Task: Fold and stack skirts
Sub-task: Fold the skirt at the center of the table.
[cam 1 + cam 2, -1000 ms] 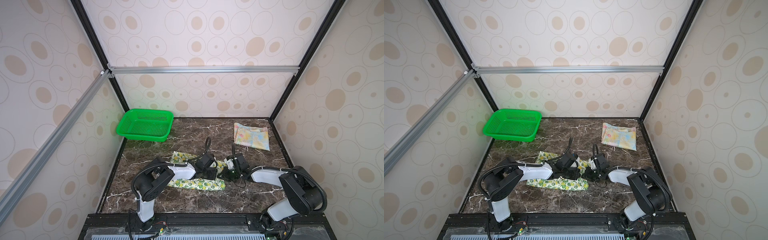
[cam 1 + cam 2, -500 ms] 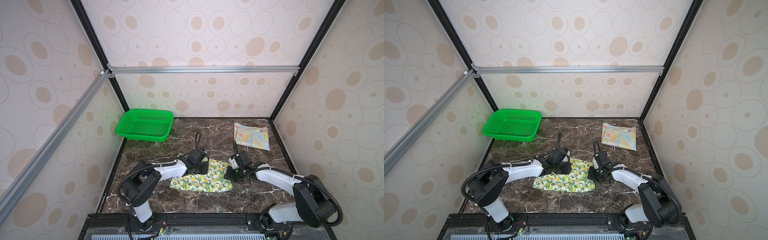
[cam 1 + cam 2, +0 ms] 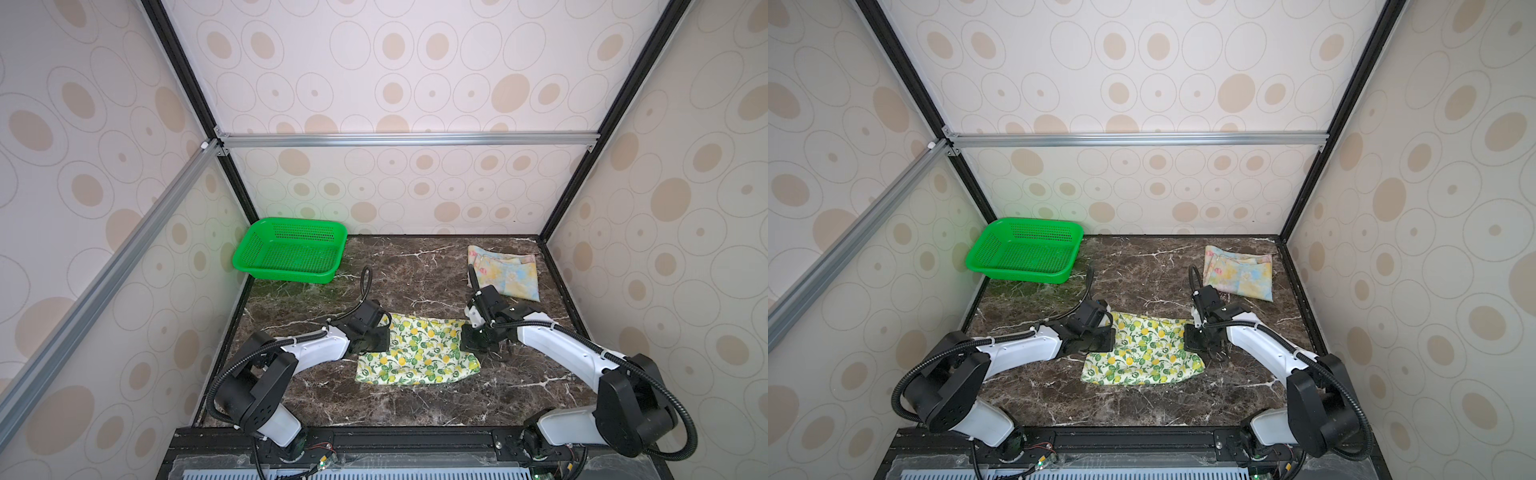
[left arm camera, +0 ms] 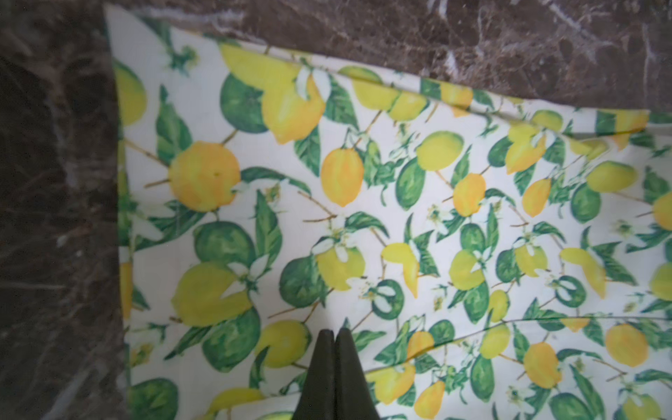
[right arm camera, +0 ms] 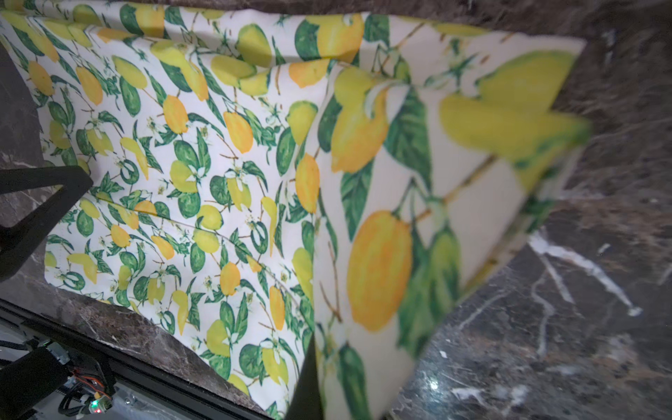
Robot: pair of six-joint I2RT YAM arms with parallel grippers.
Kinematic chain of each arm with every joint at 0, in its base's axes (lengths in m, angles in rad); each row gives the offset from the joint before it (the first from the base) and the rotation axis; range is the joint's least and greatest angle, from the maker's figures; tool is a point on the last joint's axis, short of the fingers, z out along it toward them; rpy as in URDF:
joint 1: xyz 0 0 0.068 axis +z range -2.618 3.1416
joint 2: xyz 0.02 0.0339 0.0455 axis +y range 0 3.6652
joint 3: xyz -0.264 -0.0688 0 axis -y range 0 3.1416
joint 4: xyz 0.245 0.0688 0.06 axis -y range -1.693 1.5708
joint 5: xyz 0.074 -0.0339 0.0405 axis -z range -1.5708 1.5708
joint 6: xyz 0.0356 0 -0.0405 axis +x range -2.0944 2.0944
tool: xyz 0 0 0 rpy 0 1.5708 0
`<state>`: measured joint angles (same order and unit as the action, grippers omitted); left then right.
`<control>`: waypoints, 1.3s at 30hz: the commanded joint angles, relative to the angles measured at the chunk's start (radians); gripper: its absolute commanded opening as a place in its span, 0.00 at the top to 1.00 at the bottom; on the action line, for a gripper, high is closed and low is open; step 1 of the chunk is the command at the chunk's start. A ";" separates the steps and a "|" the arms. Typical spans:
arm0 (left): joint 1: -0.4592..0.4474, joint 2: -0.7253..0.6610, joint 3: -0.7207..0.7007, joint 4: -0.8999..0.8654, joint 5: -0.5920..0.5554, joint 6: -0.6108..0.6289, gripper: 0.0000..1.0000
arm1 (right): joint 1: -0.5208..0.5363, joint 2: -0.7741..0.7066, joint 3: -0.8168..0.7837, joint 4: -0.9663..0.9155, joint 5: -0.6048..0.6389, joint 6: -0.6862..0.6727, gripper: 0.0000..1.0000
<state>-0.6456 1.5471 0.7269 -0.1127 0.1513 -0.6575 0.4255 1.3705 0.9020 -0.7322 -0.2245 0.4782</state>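
– Dark marble worktop (image 3: 415, 274), spotted walls all round, and the lemon-print skirt (image 3: 419, 353) lies spread in the middle, between both arms.
– Sensible spot: each arm reaches one end. How's the right end effector (image 3: 471, 343)?
– Clamped on the skirt's right end. The right wrist view shows that flap lifted off the marble, likely to keep the cloth taut for a fold.
– And the left end effector (image 4: 334, 332)?
– Clenched tight at the left edge. Whether cloth sits between the jaws, I cannot tell.
– The pastel floral skirt (image 3: 507, 276)?
– Folded already, parked in the far right corner, well apart. Probably the base of the stack.
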 commanded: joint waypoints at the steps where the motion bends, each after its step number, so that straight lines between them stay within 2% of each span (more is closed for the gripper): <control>1: 0.007 -0.042 -0.030 0.016 0.002 0.003 1.00 | -0.009 0.002 0.061 -0.139 0.068 -0.057 1.00; 7: -0.010 -0.065 -0.106 0.112 0.060 -0.064 1.00 | -0.011 0.017 0.152 -0.228 0.105 -0.087 1.00; 18: -0.122 -0.014 -0.182 0.290 0.073 -0.200 1.00 | 0.049 0.072 0.261 -0.259 0.101 -0.048 1.00; 39: -0.237 0.100 -0.189 0.510 0.093 -0.330 1.00 | 0.242 0.188 0.289 -0.141 0.094 0.124 1.00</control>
<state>-0.8562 1.6161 0.5426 0.3885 0.2276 -0.9524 0.6506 1.5444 1.1767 -0.9047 -0.1307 0.5564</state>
